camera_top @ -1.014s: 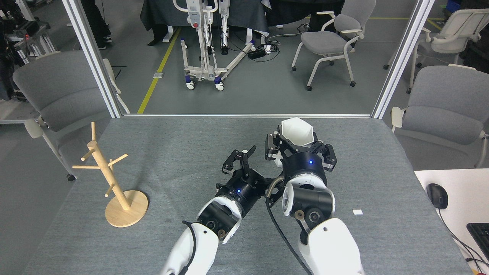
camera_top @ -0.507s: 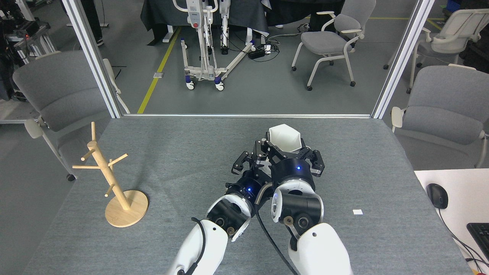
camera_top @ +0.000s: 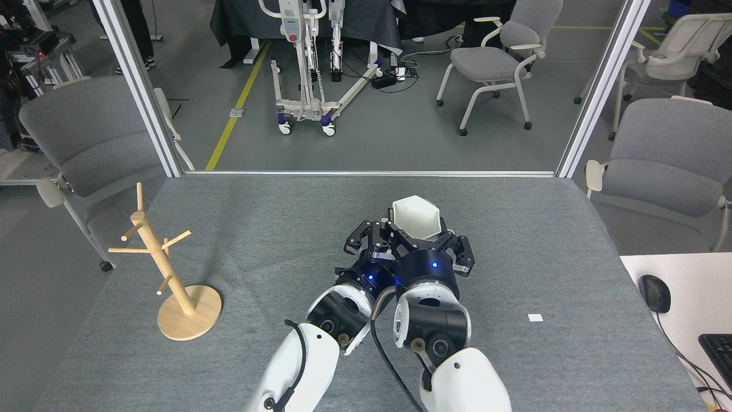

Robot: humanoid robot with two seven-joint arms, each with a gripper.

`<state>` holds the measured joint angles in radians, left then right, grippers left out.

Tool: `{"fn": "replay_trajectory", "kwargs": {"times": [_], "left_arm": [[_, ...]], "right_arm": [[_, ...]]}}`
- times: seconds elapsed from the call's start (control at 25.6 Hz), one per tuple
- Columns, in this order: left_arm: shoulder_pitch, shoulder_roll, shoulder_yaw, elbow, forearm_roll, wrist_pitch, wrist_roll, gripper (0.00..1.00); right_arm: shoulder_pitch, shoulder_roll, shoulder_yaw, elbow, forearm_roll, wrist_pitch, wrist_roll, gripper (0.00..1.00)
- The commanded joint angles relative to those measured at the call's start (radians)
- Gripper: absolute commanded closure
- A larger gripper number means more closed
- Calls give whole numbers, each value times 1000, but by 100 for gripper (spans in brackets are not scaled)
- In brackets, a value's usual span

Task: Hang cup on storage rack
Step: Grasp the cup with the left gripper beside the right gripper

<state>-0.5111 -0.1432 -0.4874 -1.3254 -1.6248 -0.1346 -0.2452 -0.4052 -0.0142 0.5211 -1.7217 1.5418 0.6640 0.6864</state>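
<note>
Gripping the cup (camera_top: 416,216) in right claw (camera_top: 422,240); left claw (camera_top: 366,240) alongside, state unclear; storage rack (camera_top: 166,269) well apart on desk (camera_top: 274,217)

The right gripper (camera_top: 420,240) clasps the white cup (camera_top: 416,216) at centre; the left gripper (camera_top: 366,240) crowds its nine o'clock side — the storage rack (camera_top: 166,269) stands well apart at nine o'clock.

The right pincer (camera_top: 420,240) (gripping the cup (camera_top: 416,217)) moved left, meeting the left pincer (camera_top: 366,240).
</note>
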Motion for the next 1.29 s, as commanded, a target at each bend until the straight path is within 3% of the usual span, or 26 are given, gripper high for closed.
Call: {"fn": "replay_trajectory", "kwargs": {"times": [0.0,0.04,0.08,0.23,0.39,0.55,0.62,0.66,1.25], "left_arm": [[6,4,0,-5,0,-13,-8,56],[8,10,-3,-8,0,-14,-17,84],[11,14,-5,-15,3,-23,-25,100],[23,16,-2,-21,3,-62,-36,100],[23,17,0,-18,3,-62,-37,100],[25,17,1,-15,3,-60,-37,100],[25,17,1,-14,3,-60,-39,100],[25,17,3,-12,5,-60,-37,100],[95,39,10,-24,3,-57,-36,100]], "right_arm": [[19,10,14,1,4,0,21,65],[19,8,16,1,4,0,19,65],[19,8,14,1,4,0,19,65],[17,8,14,2,4,-1,21,63],[16,5,13,8,4,-7,19,51],[16,5,11,13,3,-17,16,26],[17,5,10,14,3,-20,7,4],[19,3,10,16,3,-20,-2,1],[32,8,-6,27,-25,-87,-257,1]]}}
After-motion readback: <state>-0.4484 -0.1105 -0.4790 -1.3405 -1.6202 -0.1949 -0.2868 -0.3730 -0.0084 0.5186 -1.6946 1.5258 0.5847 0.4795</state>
